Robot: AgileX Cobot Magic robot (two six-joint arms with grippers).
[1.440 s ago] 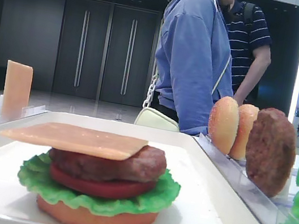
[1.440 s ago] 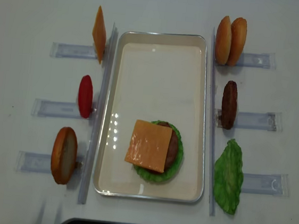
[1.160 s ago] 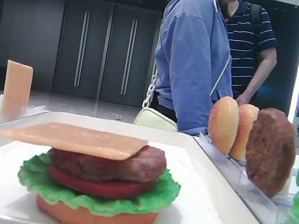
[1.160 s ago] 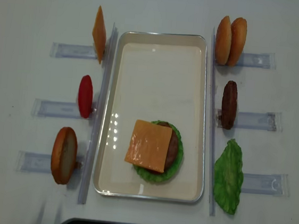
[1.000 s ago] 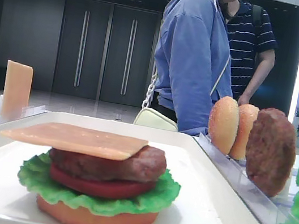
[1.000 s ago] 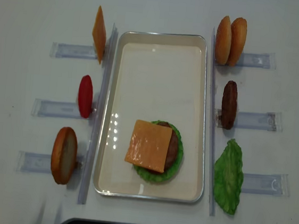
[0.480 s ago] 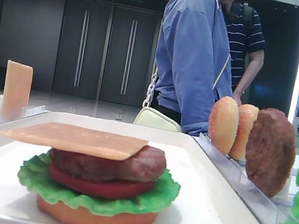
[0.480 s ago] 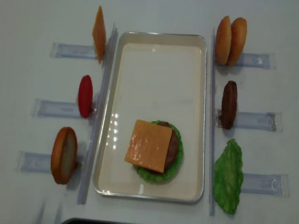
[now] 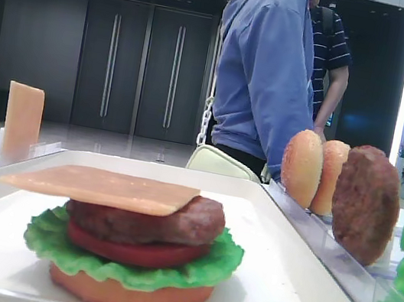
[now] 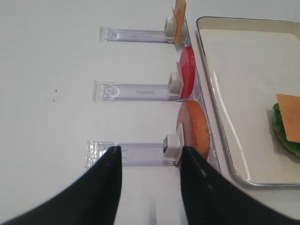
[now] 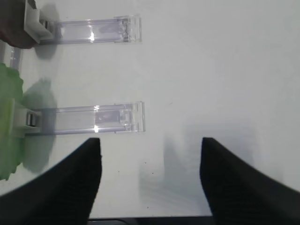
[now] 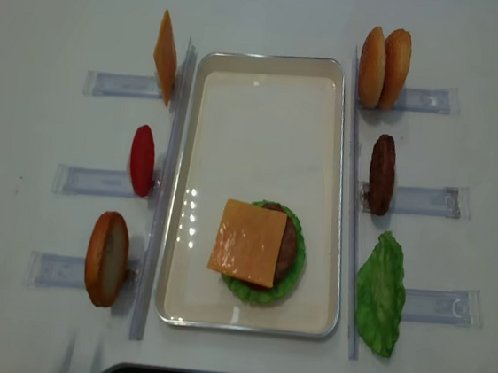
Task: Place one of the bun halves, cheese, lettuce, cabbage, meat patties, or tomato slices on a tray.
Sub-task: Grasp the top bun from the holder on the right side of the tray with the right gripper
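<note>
My right gripper (image 11: 149, 180) hangs with its jaws spread wide and nothing between them, over bare table near the right front corner. Just ahead of it in the wrist view lies a clear rack (image 11: 84, 119), and the spare lettuce leaf (image 11: 9, 126) stands clipped at that rack's inner end, off to the gripper's left and not touching it. My left gripper (image 10: 150, 187) also looks parted and empty, though I only see the two dark fingers (image 10: 101, 190) at the frame's bottom, so I would not swear to how wide. It sits near the table's left front corner, right behind the rack holding an upright bun disc (image 10: 193, 131); beyond that stand the tomato slice (image 10: 187, 70) and the orange slab (image 10: 179, 18).

The tray (image 12: 270, 73) lies in the middle of the table, its long sides running front to back. Toward its front edge sits the stack: the cheese (image 12: 247, 242) on top, then a meat patty (image 9: 144, 217), a tomato slice (image 9: 135, 251), the lettuce (image 12: 283, 284) and a smooth bottom bun (image 9: 128, 292). Both grippers are well apart from it (only the left one's tip shows in the overhead view).

Along the tray's right side, the bun halves (image 12: 384, 67) stand on edge near the back right corner, with a second meat patty (image 12: 381, 174) upright between them and the spare leaf.
</note>
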